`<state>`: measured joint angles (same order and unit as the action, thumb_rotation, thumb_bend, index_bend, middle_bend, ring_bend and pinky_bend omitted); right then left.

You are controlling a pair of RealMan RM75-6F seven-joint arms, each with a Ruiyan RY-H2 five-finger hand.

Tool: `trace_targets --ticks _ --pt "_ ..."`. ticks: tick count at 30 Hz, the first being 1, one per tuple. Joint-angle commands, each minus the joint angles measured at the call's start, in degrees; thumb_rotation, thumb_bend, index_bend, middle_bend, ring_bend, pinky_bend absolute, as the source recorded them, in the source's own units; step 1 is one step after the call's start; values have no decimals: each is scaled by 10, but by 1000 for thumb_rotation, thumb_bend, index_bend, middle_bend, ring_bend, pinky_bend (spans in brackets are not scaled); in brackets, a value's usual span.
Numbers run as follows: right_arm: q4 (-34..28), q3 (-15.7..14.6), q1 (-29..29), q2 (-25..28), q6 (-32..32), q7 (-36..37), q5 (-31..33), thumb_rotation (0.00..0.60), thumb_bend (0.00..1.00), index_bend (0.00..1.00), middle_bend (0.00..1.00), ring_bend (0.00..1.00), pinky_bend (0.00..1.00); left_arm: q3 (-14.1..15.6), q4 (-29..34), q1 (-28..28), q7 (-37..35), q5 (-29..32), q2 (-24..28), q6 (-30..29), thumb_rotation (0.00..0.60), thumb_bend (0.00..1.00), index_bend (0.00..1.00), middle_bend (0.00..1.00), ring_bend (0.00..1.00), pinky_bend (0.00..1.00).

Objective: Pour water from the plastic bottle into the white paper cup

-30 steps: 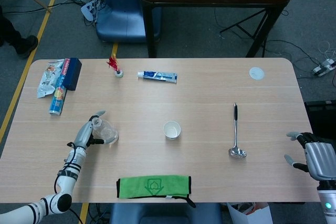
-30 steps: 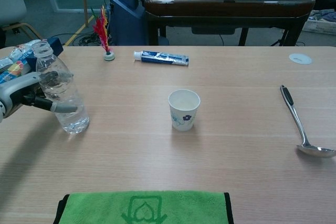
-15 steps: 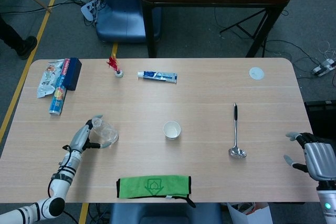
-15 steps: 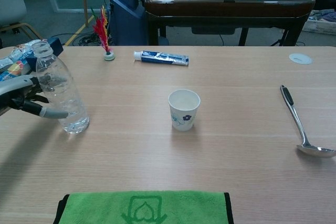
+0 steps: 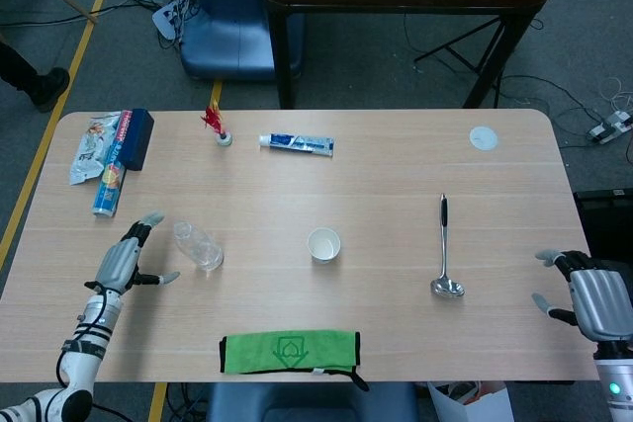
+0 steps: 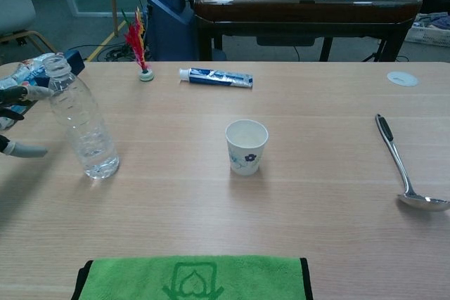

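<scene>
A clear plastic bottle stands upright and uncapped on the table's left side, with a little water at its bottom. The white paper cup with a small blue print stands upright near the table's middle. My left hand is open, fingers spread, to the left of the bottle and apart from it. At the table's right front edge my right hand is open and holds nothing; only the head view shows it.
A green cloth lies at the front edge. To the right of the cup lies a metal ladle. A toothpaste tube, a red shuttlecock, snack packs and a white lid sit along the back.
My left hand has let go of the bottle and drawn back to the left. The bottle stays standing where it was. The right hand has barely moved.
</scene>
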<state>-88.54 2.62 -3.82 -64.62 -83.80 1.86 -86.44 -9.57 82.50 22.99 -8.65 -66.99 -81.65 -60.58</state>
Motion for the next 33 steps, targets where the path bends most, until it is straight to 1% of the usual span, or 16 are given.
trace_targets --ticks 1,5,8,11,15,16,17,19,22,23,27,30,33 --pt "-1 -1 0 -1 1 -4 0 600 174 351 416 324 438 19 -16 -15 31 -34 14 -36 600 0 1 0 0 97" --pt "-1 -1 -2 -4 2 -14 0 600 174 351 416 324 438 38 -44 -31 69 -71 23 -83 600 0 15 0 0 96" --pt "-2 0 -3 -7 4 -22 2 600 174 351 416 324 438 52 -71 -45 88 -105 24 -125 600 0 90 0 0 101" --pt "-3 1 -5 -10 6 -33 3 600 174 351 416 324 438 63 -88 -62 97 -127 26 -158 600 0 133 0 0 118" --pt "-5 3 -8 -14 12 -48 9 600 174 351 416 323 438 71 -101 -86 81 -152 25 -208 600 0 214 5 4 159" --pt "-5 4 -9 -15 13 -50 11 600 174 351 416 323 438 73 -105 -91 83 -157 26 -218 600 0 257 22 18 169" --pt "-5 4 -10 -16 15 -54 12 600 174 351 416 323 438 75 -108 -96 89 -162 27 -226 600 0 280 35 28 173" --pt "-6 5 -11 -17 17 -61 15 600 174 351 416 323 438 84 -109 -106 120 -172 33 -242 600 0 331 77 51 182" --pt "-6 8 -13 -18 20 -70 21 600 174 351 416 324 438 95 -84 -119 190 -174 50 -250 600 0 370 124 81 187" --pt "-6 9 -14 -19 21 -72 24 600 174 351 416 324 438 99 -67 -124 215 -171 60 -249 600 0 375 131 85 189" --pt "-5 10 -15 -19 25 -74 29 600 174 351 416 324 438 105 -8 -138 281 -153 84 -243 600 0 395 154 93 194" --pt "-5 11 -15 -17 28 -73 35 600 174 351 416 323 438 112 21 -145 312 -148 95 -239 600 0 414 185 108 197" --pt "-4 11 -15 -17 30 -74 38 600 174 351 416 323 438 113 44 -155 336 -140 98 -243 600 0 416 189 112 198"
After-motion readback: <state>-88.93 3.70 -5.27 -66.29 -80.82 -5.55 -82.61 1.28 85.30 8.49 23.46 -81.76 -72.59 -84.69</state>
